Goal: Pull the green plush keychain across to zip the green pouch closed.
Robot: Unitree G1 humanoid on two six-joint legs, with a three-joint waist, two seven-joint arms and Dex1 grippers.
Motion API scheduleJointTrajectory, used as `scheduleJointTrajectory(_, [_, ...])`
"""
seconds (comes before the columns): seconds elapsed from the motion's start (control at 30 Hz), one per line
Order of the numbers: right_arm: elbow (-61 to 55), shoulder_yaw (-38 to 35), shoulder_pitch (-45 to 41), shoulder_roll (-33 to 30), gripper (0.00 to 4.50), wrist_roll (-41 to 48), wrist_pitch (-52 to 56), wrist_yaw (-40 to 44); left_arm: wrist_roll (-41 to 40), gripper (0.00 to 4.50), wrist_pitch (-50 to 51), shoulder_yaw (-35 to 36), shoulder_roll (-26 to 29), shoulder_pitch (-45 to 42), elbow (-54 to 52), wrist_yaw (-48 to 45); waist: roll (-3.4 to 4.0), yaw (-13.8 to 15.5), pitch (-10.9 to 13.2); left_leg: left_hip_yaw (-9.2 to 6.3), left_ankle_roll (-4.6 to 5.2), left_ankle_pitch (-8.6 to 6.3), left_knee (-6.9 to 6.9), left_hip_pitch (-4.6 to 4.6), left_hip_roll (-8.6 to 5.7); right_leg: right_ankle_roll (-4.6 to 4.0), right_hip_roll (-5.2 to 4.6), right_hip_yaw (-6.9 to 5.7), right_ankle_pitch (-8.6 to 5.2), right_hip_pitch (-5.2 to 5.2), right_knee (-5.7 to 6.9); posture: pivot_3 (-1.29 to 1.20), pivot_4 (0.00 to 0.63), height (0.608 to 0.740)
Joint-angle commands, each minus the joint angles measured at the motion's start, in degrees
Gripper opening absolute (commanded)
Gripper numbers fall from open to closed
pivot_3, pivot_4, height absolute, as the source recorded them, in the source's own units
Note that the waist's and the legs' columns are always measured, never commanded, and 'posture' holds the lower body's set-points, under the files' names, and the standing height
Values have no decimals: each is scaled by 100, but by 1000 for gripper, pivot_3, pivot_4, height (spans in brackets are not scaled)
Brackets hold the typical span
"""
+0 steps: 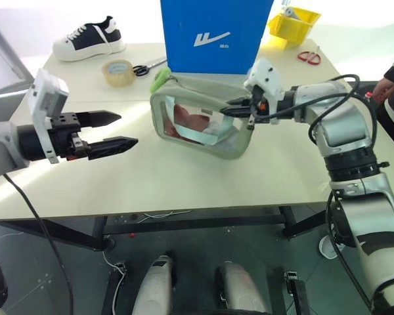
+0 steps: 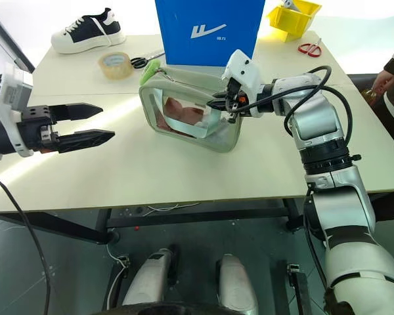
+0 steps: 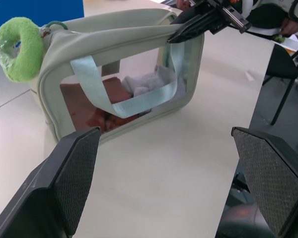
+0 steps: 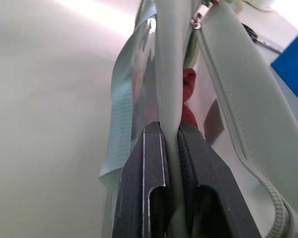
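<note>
Right gripper pinched the top edge of the pale sage-green rectangular pouch with clear plastic sides; left gripper hung with its black fingers spread wide.

The pouch stood upright near the middle of the cream table, just in front of the tall blue box, its long axis running from the far left to the near right. The small lime-green fuzzy ring keychain sat at the far-left top corner, beside the box. The right gripper's two fingers were squeezed together on the pouch's top flap at the opposite, right-hand end. The left gripper pointed at the pouch from well apart, touching nothing. Red items showed through the clear side.
</note>
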Motion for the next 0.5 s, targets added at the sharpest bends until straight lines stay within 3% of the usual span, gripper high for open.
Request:
scheduleJointTrajectory(0.03, [21,-142,-213,371,45,121,-807,26,-69,4500,-55,245,130,-90,-38,0,0,-54,0,0,0,0,-1,0,0,0,1,0,0,0,0,0,150,740])
scheduleJointTrajectory(0.13, [137,-40,-304,595,45,-32,-1626,126,-61,4500,-59,296,150,-66,-23,3,1,-58,0,1,0,0,-4,0,1,0,11,3,0,-6,2,0,150,740])
scheduleJointTrajectory(0.33, [250,228,155,613,45,-312,-2230,325,-105,4500,-19,386,108,38,-161,83,-2,-6,-1,-6,-1,0,0,1,6,0,13,-1,0,2,2,0,150,740])
scheduleJointTrajectory(0.5, [296,160,183,566,45,-364,-2063,238,-103,4500,-31,439,159,91,-146,74,-3,-4,-1,-13,-2,0,4,6,5,0,10,-5,0,14,0,0,150,740])
